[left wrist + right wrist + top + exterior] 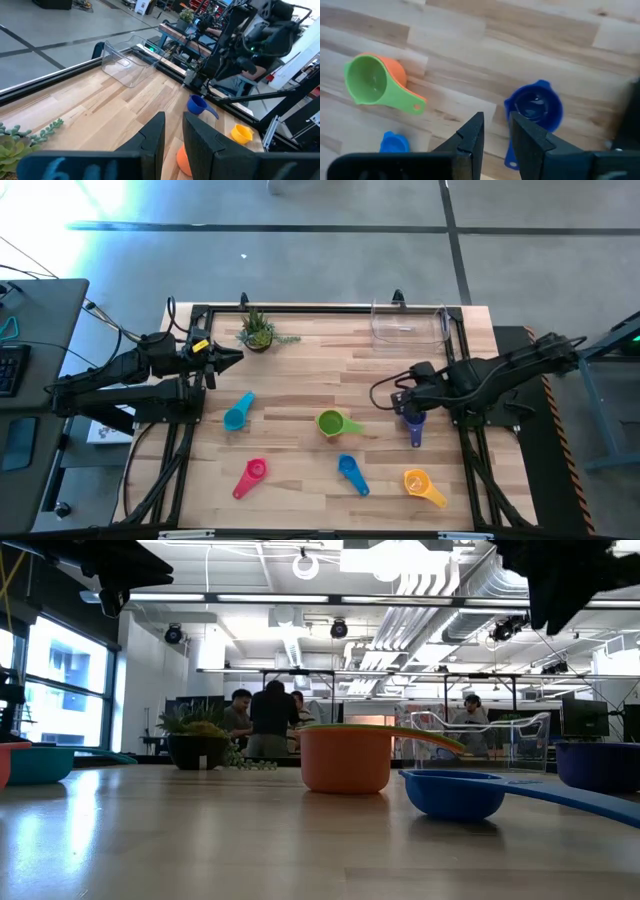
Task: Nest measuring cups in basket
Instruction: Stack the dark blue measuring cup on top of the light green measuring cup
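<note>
Nearest the low camera lies the mid-blue cup (455,794), while the right gripper (495,131), fingers narrowly parted and empty, hovers over the purple cup (536,107) well apart from the basket (408,324), so a descent slightly off-centre could knock it away, the left gripper (235,356) idling narrowly parted beside the plant (258,330).

No legible text or labels.

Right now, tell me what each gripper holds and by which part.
Nothing is held. The left gripper is empty, up by the plant; the right gripper hangs empty above the dark blue cup.
</note>
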